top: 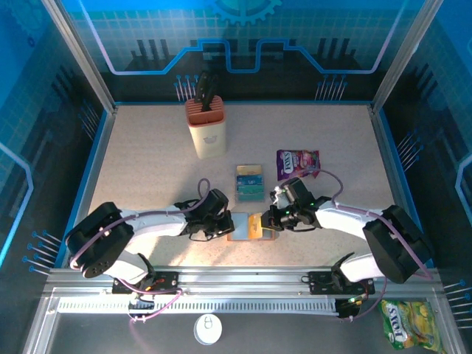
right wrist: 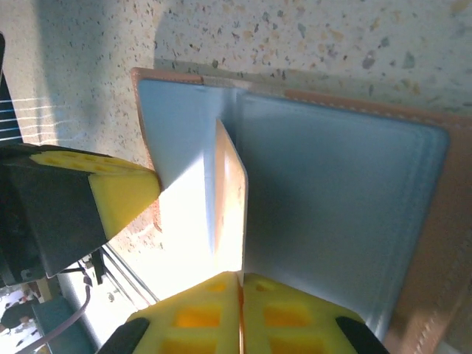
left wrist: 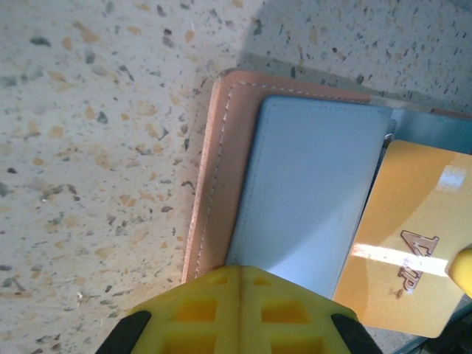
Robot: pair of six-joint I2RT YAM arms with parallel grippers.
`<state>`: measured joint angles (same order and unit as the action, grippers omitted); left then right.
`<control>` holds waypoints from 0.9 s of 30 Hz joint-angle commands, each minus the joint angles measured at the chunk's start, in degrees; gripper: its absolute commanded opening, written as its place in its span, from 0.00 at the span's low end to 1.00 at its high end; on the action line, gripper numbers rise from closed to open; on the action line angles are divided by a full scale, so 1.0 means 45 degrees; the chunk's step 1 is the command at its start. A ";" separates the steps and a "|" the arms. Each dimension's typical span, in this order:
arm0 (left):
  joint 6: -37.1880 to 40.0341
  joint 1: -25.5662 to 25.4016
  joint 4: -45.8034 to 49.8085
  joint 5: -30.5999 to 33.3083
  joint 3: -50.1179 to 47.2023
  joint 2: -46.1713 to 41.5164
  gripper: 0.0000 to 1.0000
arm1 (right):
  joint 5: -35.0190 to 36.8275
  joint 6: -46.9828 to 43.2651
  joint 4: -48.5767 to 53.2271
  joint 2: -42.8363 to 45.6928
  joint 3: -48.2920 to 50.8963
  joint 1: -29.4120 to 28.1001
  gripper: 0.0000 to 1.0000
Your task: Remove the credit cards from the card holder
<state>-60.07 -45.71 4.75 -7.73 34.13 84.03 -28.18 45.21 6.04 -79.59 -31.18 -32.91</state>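
Left gripper (left wrist: 240,274), jaws closed, pins card holder (left wrist: 217,184) down so right gripper (right wrist: 240,279), jaws clamping orange credit card (left wrist: 405,243), can extract it.

The top external camera sits high at 6 o'clock behind the arm bases (top: 158,282), facing 12 o'clock over the worktop (top: 147,169). Both wrist cameras look down from very close, sharing the open card holder (left wrist: 310,199) and gold credit card (left wrist: 402,243), which lie toward 6 o'clock from the top view's centre.
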 commanded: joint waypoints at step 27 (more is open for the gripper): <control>-0.0259 -0.0059 -0.0547 -0.0329 -0.0026 0.0543 0.00 | 0.0925 -0.0442 0.1490 -0.0603 -0.1406 -0.0679 0.07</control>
<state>-60.10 -45.71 2.13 -8.86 34.35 85.36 -25.02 43.64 10.81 -82.00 -36.12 -34.68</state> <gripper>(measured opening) 0.041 0.071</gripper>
